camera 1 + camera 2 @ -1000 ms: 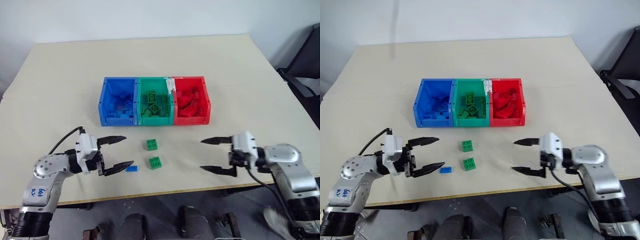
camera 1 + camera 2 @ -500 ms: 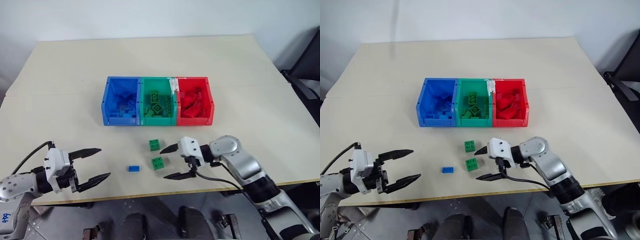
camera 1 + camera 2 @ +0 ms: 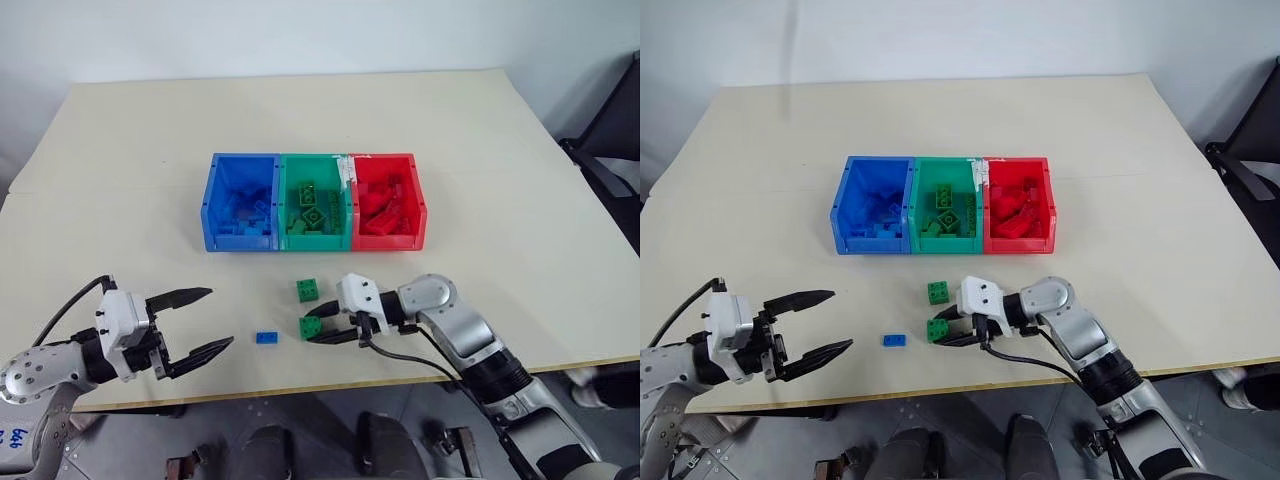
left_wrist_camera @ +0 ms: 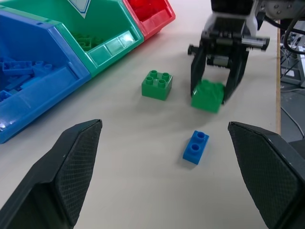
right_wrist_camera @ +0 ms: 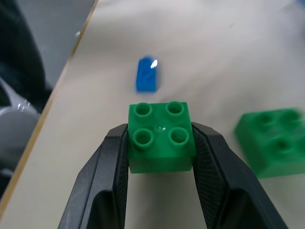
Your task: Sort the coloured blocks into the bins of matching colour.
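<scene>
showing, from left to right across the left eye view, the moment of first grasp. at lower left the left gripper [image 3: 197, 320] hangs above the table [image 3: 520, 200] with its fingers spread wide and nothing between them. right of it, low in the centre, a blue block [image 3: 266, 337] lies loose on the table. next comes the held green block [image 3: 312, 327], pinched on two opposite side walls by the black fingers of the right gripper [image 3: 318, 326]; the right wrist view shows the fingertips [image 5: 116, 162] flush against those walls, studs facing up. a second green block [image 3: 308, 290] sits just above it in the frame, near but apart. the bins [image 3: 278, 200] stand in the upper centre, blue, green, red in that order, each already holding blocks of its own colour.

risks, as judged from here: the smooth side walls offer little purchase, so the block may slip or twist out during the lift. a low carry toward the green bin may knock the second green block, which lies on that path, or catch the bin's front wall. a release off centre may drop it into a neighbouring bin.
</scene>
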You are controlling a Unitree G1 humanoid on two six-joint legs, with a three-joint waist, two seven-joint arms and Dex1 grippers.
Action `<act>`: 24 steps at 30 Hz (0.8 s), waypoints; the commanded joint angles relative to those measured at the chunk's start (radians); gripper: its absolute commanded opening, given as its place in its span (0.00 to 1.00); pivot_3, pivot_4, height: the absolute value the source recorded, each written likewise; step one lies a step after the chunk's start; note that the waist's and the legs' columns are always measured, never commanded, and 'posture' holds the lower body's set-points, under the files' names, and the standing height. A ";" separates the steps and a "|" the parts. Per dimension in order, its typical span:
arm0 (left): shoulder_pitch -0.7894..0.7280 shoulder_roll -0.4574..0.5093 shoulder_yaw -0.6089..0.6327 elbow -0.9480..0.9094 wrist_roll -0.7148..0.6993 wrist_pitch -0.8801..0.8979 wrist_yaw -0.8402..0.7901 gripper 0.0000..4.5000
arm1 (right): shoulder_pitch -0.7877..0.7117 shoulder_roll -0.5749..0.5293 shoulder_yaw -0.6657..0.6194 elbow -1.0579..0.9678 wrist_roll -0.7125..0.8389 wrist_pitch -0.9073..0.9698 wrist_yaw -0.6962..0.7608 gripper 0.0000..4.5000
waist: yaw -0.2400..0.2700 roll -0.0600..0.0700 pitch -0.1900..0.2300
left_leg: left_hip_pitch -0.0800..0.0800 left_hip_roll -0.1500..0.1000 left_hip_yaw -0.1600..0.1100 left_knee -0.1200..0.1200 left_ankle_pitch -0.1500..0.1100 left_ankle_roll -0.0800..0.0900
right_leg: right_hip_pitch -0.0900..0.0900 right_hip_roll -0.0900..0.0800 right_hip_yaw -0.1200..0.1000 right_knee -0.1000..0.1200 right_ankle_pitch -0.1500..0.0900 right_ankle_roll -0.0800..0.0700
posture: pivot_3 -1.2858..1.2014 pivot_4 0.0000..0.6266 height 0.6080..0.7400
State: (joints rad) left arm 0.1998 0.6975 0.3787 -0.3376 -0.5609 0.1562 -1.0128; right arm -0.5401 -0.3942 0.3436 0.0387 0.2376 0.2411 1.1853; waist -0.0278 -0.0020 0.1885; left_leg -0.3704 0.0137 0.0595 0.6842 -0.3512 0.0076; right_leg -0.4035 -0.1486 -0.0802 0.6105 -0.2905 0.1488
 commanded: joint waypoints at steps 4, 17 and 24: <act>0.005 -0.024 0.036 -0.024 -0.031 0.013 0.048 1.00 | -0.246 0.066 -0.185 0.105 0.038 0.069 -0.203 0.32 | -0.004 0.000 0.000 | 0.000 0.001 0.002 0.000 0.000 -0.001 | -0.003 0.000 0.001 0.002 0.000 0.000 | 0.52 0.24 1.00; 0.030 -0.041 0.062 -0.048 -0.055 0.046 0.112 1.00 | -0.483 0.120 -0.258 0.552 -0.052 -0.215 -0.292 0.85 | -0.013 0.000 0.000 | -0.002 0.000 0.005 -0.001 -0.001 0.000 | -0.006 0.000 0.001 0.002 0.000 -0.001 | 0.52 0.24 1.00; 0.022 0.002 0.162 0.065 -0.034 0.014 0.091 1.00 | -0.161 -0.082 -0.324 0.189 0.182 -0.205 0.111 0.99 | 0.004 0.000 0.000 | -0.003 0.001 0.005 -0.001 -0.001 0.001 | -0.004 0.000 -0.002 0.001 0.000 -0.001 | 0.52 0.24 1.00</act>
State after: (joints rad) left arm 0.2131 0.6889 0.5099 -0.2878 -0.5951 0.1975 -0.9019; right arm -0.7364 -0.4496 0.0485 0.3101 0.3567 0.0388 1.2113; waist -0.0233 -0.0023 0.1883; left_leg -0.3732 0.0140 0.0654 0.6834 -0.3532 0.0085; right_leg -0.4067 -0.1485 -0.0827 0.6110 -0.2906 0.1478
